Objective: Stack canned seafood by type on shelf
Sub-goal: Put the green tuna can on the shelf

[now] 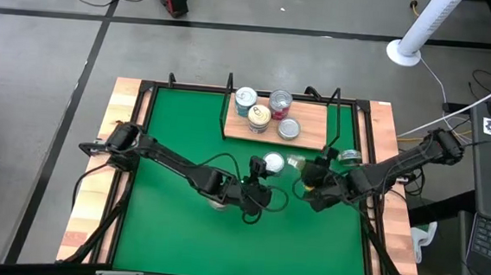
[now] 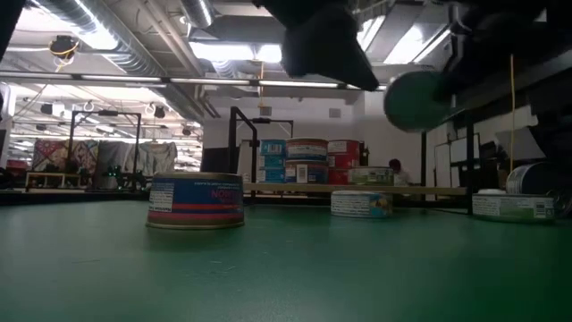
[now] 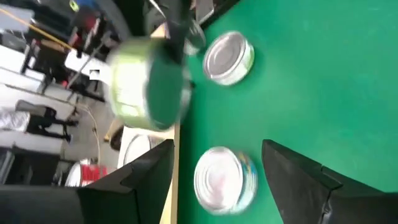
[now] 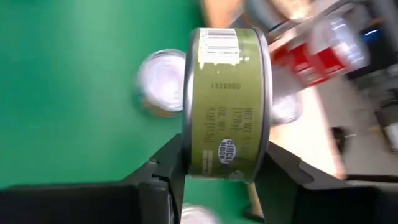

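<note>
Green-labelled tin [image 4: 227, 102], held on edge above the green mat between the right gripper's [image 4: 217, 171] fingers, barcode uppermost. Shelf [image 1: 274, 122], a light-wood board at the mat's far edge, carries tins: a teal stack [image 1: 246, 98], a gold-lidded stack [image 1: 259, 117], a red stack [image 1: 280, 103] and a single flat tin [image 1: 288, 129]. A silver-lidded tin [image 1: 272, 163] lies flat on the mat near the held one.
</note>
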You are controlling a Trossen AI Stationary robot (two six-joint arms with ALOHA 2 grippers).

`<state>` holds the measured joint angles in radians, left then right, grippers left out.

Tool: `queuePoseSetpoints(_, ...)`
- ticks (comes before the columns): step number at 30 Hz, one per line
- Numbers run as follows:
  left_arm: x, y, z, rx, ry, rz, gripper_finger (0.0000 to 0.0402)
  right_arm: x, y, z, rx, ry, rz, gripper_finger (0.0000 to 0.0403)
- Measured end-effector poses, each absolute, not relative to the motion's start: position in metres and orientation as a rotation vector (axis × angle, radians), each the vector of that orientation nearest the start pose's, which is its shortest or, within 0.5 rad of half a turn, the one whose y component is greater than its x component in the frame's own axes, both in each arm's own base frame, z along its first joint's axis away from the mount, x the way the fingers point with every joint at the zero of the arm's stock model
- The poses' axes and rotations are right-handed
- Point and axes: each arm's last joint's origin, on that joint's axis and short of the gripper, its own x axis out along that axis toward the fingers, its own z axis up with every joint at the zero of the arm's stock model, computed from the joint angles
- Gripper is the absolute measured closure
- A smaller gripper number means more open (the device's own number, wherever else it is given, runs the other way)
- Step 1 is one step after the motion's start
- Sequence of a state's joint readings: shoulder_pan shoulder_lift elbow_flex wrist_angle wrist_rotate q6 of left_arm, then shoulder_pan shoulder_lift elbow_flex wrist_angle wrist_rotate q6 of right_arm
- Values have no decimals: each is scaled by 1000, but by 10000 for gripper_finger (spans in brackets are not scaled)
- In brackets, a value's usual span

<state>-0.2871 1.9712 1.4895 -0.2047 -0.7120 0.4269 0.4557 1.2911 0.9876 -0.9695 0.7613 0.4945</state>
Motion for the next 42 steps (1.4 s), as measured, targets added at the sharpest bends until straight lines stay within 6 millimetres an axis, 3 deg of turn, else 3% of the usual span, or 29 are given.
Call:
queuePoseSetpoints(5, 411, -101, 241, 699, 747, 286, 163, 216, 60, 273, -440, 957, -592, 261)
queuePoseSetpoints(11, 406, -100, 238, 682, 801, 289, 163, 222, 21, 275, -595, 1058, -707, 261)
queuePoseSetpoints(18, 406, -99, 237, 672, 807, 293, 163, 224, -26, 275, -595, 1190, -807, 261)
queuePoseSetpoints(26, 406, -98, 237, 670, 808, 296, 163, 227, -65, 272, -551, 1276, -811, 260)
queuePoseSetpoints(42, 406, -98, 237, 659, 808, 300, 163, 241, -125, 231, -514, 1510, -724, 260)
